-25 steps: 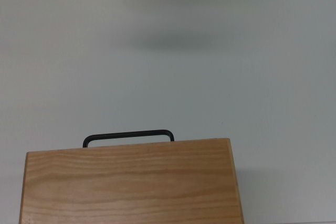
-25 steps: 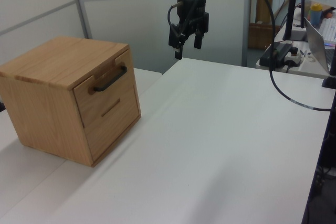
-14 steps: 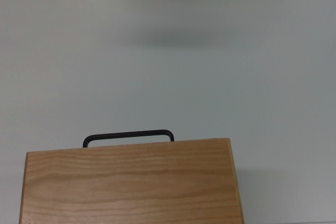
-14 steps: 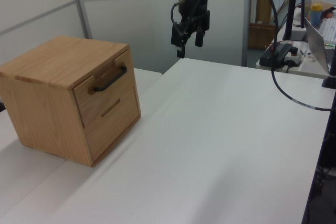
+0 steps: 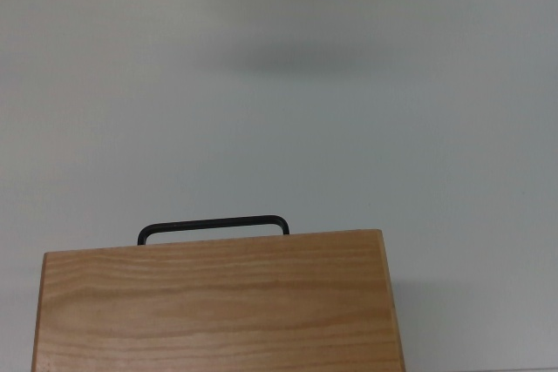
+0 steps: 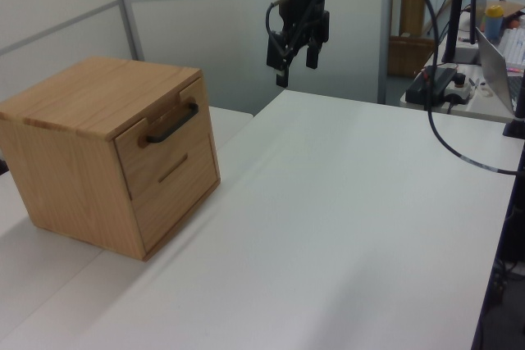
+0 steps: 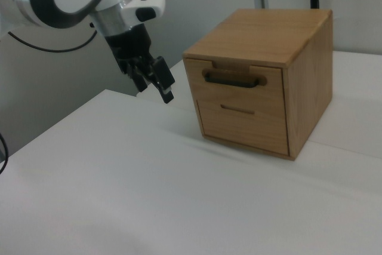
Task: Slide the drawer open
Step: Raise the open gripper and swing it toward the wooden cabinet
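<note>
White tabletop [image 6: 344, 227] spreads wide and bare under us, with grey partition walls behind. Going left to right in the left view, the wooden cabinet [image 6: 74, 161] sits at the table's left, and the drawer [image 6: 160, 141] in its upper front is fully shut, its black handle [image 6: 172, 123] untouched. Further right, our gripper [image 6: 295, 43] hangs high above the table's far edge, well apart from the cabinet, fingers wide apart and holding nothing. We judge the task barely begun (approach, grasp and pull all remain). Open table lies in front of the drawer, so nothing blocks our reach or the slide outward.
</note>
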### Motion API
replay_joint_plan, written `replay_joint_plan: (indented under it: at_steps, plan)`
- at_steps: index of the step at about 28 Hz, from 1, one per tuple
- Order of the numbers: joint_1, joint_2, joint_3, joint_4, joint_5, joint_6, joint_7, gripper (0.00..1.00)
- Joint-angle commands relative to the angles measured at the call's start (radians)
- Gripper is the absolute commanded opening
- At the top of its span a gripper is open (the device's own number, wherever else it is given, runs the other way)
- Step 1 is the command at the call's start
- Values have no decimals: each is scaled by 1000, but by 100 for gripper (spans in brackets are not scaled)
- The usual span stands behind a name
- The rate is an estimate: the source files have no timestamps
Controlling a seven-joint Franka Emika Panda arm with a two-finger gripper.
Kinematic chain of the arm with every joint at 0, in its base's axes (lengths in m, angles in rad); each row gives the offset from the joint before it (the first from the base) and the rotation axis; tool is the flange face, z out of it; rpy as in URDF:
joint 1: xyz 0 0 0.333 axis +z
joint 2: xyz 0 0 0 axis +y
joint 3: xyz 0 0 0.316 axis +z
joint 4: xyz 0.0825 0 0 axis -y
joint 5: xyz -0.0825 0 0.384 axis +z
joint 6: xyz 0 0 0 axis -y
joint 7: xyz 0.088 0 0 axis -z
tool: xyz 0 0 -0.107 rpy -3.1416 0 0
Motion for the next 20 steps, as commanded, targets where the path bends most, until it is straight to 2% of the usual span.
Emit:
replay_joint_plan:
  at_steps: [1,6,11,17,20]
  plan:
    - [28,-157,-13,-183,-16,93,102,100]
    - [28,-273,-13,-294,-7,97,165,100]
    - [28,-350,-13,-363,-1,95,287,100]
    - [29,-416,-13,-416,1,98,483,100]
    - [42,-424,-20,-424,7,97,571,100]
